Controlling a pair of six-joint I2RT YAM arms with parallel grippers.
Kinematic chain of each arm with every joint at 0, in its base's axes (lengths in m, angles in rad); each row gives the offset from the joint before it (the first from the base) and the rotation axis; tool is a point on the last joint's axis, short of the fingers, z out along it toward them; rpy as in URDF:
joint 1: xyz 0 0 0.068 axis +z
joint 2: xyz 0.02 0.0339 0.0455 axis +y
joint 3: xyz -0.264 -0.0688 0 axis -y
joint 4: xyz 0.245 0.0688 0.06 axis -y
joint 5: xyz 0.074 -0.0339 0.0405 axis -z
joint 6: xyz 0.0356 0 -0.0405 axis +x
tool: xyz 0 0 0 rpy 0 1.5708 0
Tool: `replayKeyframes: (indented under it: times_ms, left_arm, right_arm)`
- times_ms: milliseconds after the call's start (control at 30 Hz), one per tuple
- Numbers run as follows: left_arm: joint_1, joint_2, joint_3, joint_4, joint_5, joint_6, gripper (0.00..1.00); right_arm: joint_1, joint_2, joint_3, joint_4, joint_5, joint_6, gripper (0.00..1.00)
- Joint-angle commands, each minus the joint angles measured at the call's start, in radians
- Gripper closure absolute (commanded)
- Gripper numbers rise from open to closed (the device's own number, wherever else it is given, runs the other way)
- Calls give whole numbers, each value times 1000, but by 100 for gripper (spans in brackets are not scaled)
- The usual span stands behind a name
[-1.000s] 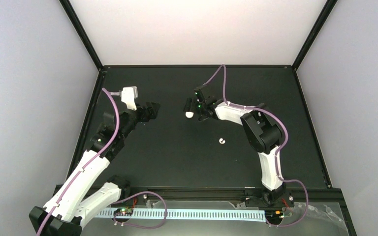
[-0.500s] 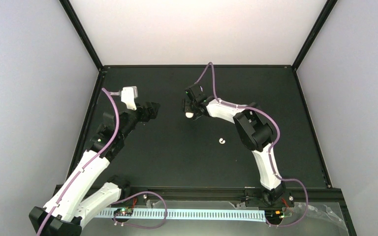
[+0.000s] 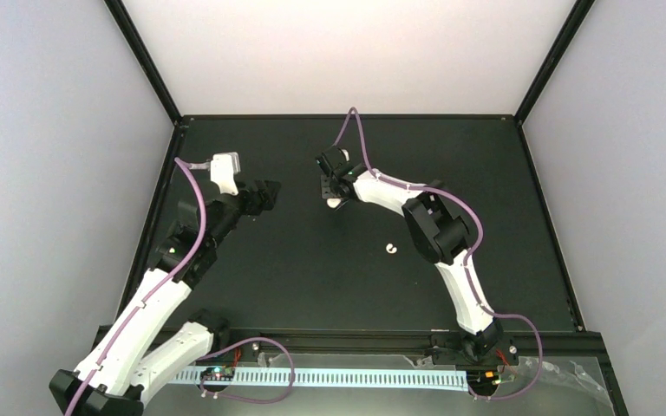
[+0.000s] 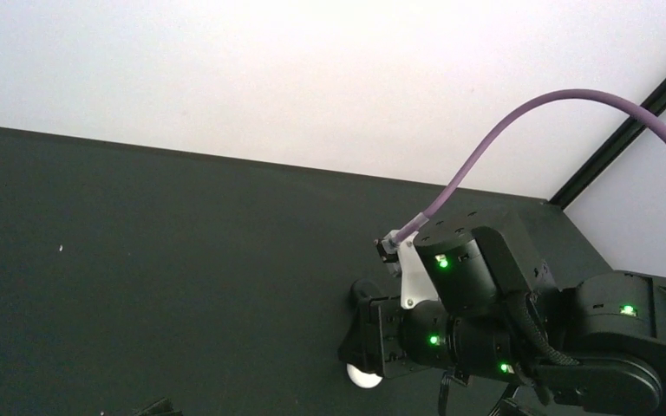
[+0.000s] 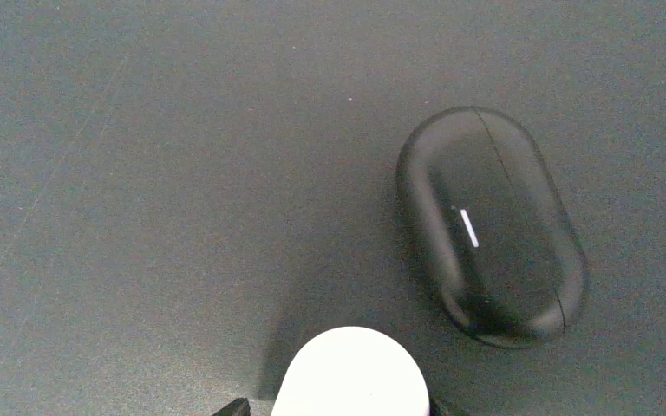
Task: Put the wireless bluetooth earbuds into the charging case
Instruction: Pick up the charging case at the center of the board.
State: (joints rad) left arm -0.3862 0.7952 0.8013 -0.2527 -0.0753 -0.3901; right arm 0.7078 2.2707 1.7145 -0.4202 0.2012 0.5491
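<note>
On the far middle of the dark worktop (image 3: pixel 295 286), the right claw (image 3: pixel 333 196) stands over a white rounded pill-shaped case (image 5: pixel 351 373).
Its jaws sit on each side of this case, but whether they pinch it one cannot tell; the left claw (image 3: pixel 266 194) is wide open and holds nothing. One tiny glossy white earbud (image 3: pixel 390 249) lies well apart, beside the right arm. An off-centre grip may let the smooth case slip out and knock the black oval case (image 5: pixel 490 225) near it; the arm could also sweep the earbud away.
</note>
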Motion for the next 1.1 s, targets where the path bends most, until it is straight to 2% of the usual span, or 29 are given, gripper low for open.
replayKeyframes:
  times_ms: [0, 400, 600, 667, 733, 833, 1067]
  left_arm:
    - [0, -17, 7, 18, 9, -8, 1]
    - [0, -17, 4, 20, 17, -10, 1]
    - [0, -21, 4, 22, 20, -14, 1]
    - [0, -21, 4, 24, 30, -15, 1]
    - [0, -19, 2, 27, 36, -17, 1]
    - [0, -18, 3, 27, 35, -18, 1]
    - [0, -22, 2, 20, 13, -11, 1]
  right_arm:
    - [19, 20, -1, -76, 12, -40, 48]
    - [68, -123, -119, -83, 2, -200, 54]
    - [88, -231, -260, -70, -8, -231, 57]
    - [88, -258, -301, -39, -13, -218, 52]
    - [88, -265, -314, -15, -11, -199, 43]
    - [86, -218, -258, -23, -5, -167, 34]
    - [33, -100, -128, -38, -18, -63, 32]
